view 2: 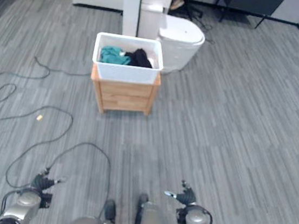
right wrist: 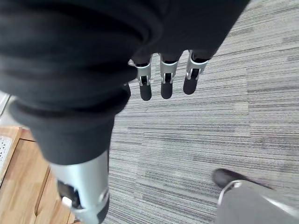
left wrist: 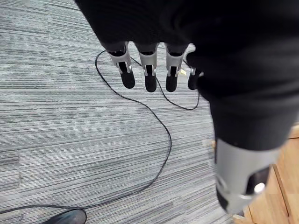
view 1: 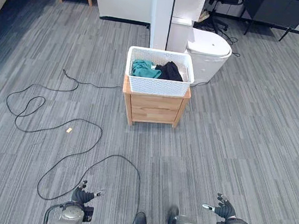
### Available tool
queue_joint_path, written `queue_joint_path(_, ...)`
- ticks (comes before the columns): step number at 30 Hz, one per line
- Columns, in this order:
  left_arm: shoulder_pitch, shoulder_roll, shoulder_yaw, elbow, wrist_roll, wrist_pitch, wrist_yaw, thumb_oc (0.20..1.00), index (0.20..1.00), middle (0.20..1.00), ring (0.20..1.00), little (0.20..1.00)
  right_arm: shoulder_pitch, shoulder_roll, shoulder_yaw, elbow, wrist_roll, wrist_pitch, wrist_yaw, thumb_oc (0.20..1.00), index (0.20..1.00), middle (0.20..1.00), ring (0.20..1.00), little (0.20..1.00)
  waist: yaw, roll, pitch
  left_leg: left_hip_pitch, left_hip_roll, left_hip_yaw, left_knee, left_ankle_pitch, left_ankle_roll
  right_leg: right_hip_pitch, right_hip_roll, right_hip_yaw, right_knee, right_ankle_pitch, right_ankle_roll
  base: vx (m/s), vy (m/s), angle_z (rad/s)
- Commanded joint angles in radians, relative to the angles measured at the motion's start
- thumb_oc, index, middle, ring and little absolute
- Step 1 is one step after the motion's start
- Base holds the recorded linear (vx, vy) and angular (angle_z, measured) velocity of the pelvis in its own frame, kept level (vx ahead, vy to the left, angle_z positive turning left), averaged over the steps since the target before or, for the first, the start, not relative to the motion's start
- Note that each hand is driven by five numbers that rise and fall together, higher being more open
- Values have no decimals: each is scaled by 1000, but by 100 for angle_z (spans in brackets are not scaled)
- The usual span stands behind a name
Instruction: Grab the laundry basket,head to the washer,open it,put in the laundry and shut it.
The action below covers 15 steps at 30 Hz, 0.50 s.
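Both hands [view 1: 81, 195] low, empty, far from laundry basket [view 1: 158, 79].

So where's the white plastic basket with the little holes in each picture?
Left eye view: the white perforated plastic laundry basket is upper middle, on a small wooden bedside cabinet.
Right eye view: upper middle, slightly left.
Left wrist view: not in it; the cabinet's wood is at the edge.
Right wrist view: a white sliver at the edge, above the wood.
Shared landmark: the wooden cabinet.
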Motion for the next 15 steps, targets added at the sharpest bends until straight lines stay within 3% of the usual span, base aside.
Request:
queue_joint_path(1,-14,14,12,-44,-29,-23,15,1000,1000,1000,1000,1000,-43,-46,-13,-17,33,-18,-15,1000,1000,1000,1000,1000,-27,-3,41,41,17,-62,103,-115,-46,66,0,-35,-230,216,31,337,-28,25)
queue_joint_path(6,0,-2,15,-39,-20,-25,8,1000,1000,1000,1000,1000,-36,-52,-15,-17,24,-15,-8,1000,1000,1000,1000,1000,-46,9,32,129,7,-104,102,-173,-54,33,-10,-66,-290,261,47,443,-89,37)
queue_joint_path(8,18,-15,10,-27,-11,-23,4,1000,1000,1000,1000,1000,-16,-54,-25,-23,38,-18,-2,1000,1000,1000,1000,1000,-58,12,-7,189,6,-142,114,-224,-73,71,-21,-47,-285,291,31,562,-211,67)
queue_joint_path(10,22,-32,-4,-14,-19,-19,5,1000,1000,1000,1000,1000,-15,-64,-24,-25,37,-19,-7,1000,1000,1000,1000,1000,-71,32,-23,186,42,-141,174,-183,-112,94,-13,-50,-259,284,9,356,-181,99)
queue_joint_path(11,22,-33,-4,-14,-19,-19,5,1000,1000,1000,1000,1000,-15,-64,-24,-25,37,-19,-7,1000,1000,1000,1000,1000,-73,33,-24,185,43,-142,175,-185,-113,94,-12,-51,-259,283,8,344,-196,98)
queue_joint_path(12,25,-45,-13,-3,-24,-17,-1,1000,1000,1000,1000,1000,-15,-73,-29,-29,36,-20,-11,1000,1000,1000,1000,1000,-80,45,-41,163,84,-121,262,-112,-158,125,-8,-72,-257,268,-11,452,-237,73)
queue_joint_path(13,28,-54,-22,-7,-33,-19,-5,1000,1000,1000,1000,1000,-10,-83,-30,-37,47,-27,-12,1000,1000,1000,1000,1000,-88,48,-62,140,119,-106,327,-35,-173,168,16,-70,-273,240,-33,549,-277,32)
queue_joint_path(15,21,-63,-25,4,-40,-14,-6,1000,1000,1000,1000,1000,-13,-94,-29,-30,47,-23,-13,1000,1000,1000,1000,1000,-82,36,-67,87,120,-87,349,-46,-153,207,14,-63,-286,204,-42,318,-126,-13)
